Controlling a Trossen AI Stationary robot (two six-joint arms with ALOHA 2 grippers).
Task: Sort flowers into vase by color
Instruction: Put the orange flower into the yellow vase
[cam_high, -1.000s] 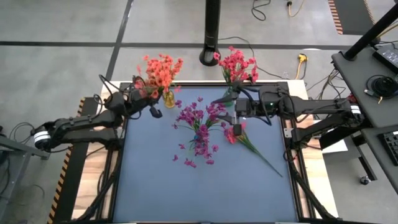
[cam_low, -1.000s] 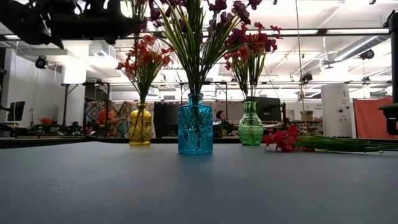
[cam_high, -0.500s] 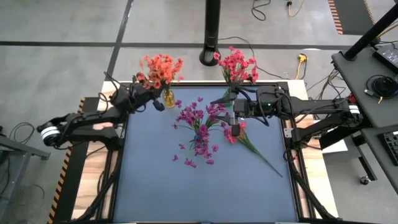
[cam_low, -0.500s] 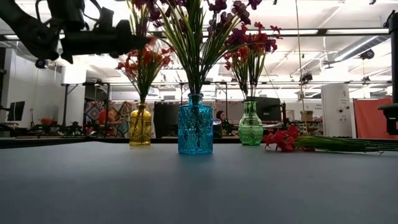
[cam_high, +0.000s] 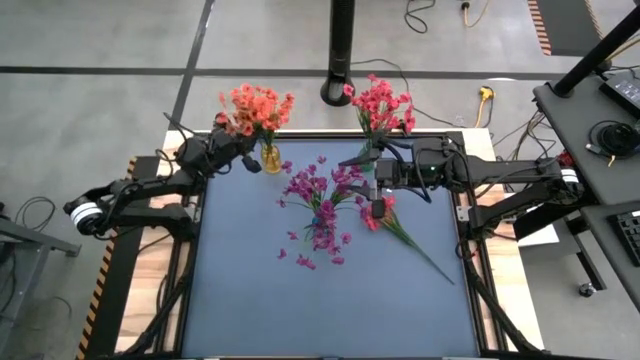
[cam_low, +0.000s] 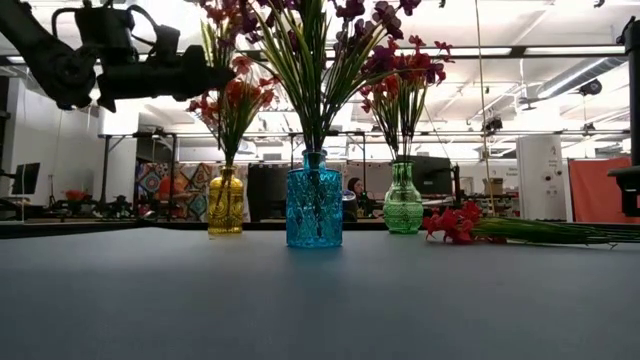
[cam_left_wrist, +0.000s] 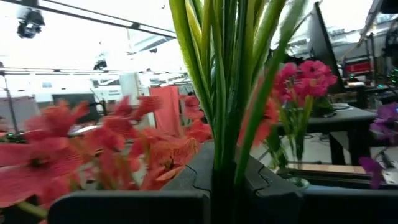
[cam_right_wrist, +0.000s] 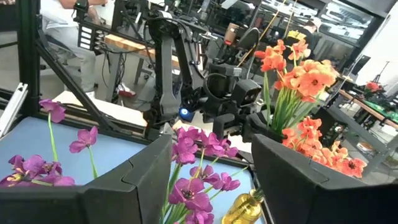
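Orange flowers (cam_high: 255, 108) stand in a yellow vase (cam_low: 225, 200) at the far left. My left gripper (cam_low: 222, 75) is shut on their green stems, well above the vase's neck. Purple flowers (cam_high: 320, 205) fill a blue vase (cam_low: 314, 200) in the middle. Pink-red flowers (cam_high: 382, 105) stand in a green vase (cam_low: 403, 200). One pink-red flower (cam_high: 400, 228) lies flat on the mat at the right. My right gripper (cam_high: 380, 208) hangs open high above that flower, with nothing between its fingers (cam_right_wrist: 140, 180). My left gripper pinches a bundle of green stems (cam_left_wrist: 224, 155) between its two fingers, below the orange blossoms. The fingers come about level from the table's left side and lie across the stems. The stems stand upright; below the fingers they run down toward the yellow vase's neck (cam_low: 225, 168).
The yellow and green vases stand near the mat's far edge, the blue one nearer the mat's middle. The near half of the blue-grey mat (cam_high: 330, 310) is bare. A black pole (cam_high: 340, 50) rises behind the table, and a desk with gear (cam_high: 610, 110) stands at the right.
My left gripper has swung toward the table's far edge and the yellow vase and has sunk a little, staying shut. The orange blossoms have shifted slightly toward the table's left with it.
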